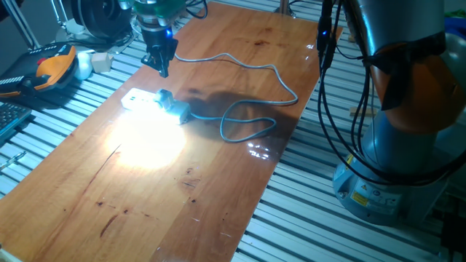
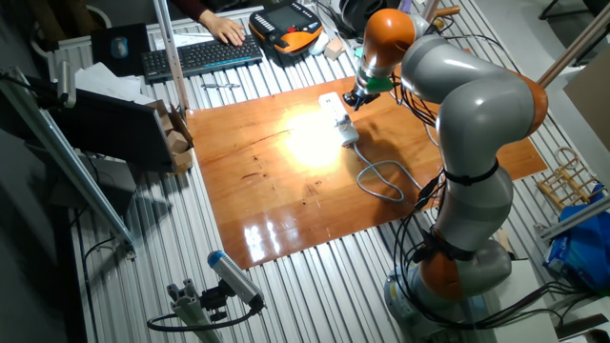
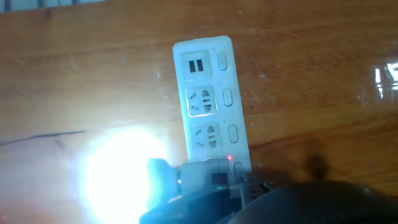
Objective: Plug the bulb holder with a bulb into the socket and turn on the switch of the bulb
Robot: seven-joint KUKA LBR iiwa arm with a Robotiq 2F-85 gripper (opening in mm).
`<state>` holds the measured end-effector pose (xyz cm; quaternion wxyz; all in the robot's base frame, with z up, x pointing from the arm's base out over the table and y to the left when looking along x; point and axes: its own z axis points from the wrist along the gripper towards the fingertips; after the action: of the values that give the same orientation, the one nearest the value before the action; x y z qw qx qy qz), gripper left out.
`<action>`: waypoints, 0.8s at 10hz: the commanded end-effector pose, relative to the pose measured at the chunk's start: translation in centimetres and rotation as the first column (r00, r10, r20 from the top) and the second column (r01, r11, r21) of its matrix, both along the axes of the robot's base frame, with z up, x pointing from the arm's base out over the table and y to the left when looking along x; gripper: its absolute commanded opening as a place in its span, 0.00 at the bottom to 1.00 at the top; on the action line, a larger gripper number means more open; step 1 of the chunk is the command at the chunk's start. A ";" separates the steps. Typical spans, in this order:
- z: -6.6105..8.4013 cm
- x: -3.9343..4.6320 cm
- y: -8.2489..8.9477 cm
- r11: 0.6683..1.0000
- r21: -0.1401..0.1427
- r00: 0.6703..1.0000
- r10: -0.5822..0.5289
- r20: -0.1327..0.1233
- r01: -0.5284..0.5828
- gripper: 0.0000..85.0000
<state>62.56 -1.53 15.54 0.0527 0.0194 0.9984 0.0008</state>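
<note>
My claw hangs in the upper left of one fixed view, just above the socket, and holds nothing; its fingers seem close together, but I cannot tell this surely. The socket lies flat on the wooden table. In the hand view, the bulb holder sits plugged in the lowest outlet of the socket, with a small red light beside it. The bulb shines very bright at lower left. The other outlets hold nothing. The grey cable makes a loop at the centre.
</note>
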 end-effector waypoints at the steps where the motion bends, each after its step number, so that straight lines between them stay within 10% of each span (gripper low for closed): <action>1: 0.0 -0.01 0.0 1.000 0.003 1.000 0.024 -0.004 -0.024 0.00; 8: 1.0 0.02 0.2 1.000 0.030 0.999 -0.006 -0.032 0.006 0.00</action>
<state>62.57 -1.30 16.59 0.0360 0.0239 0.9989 0.0155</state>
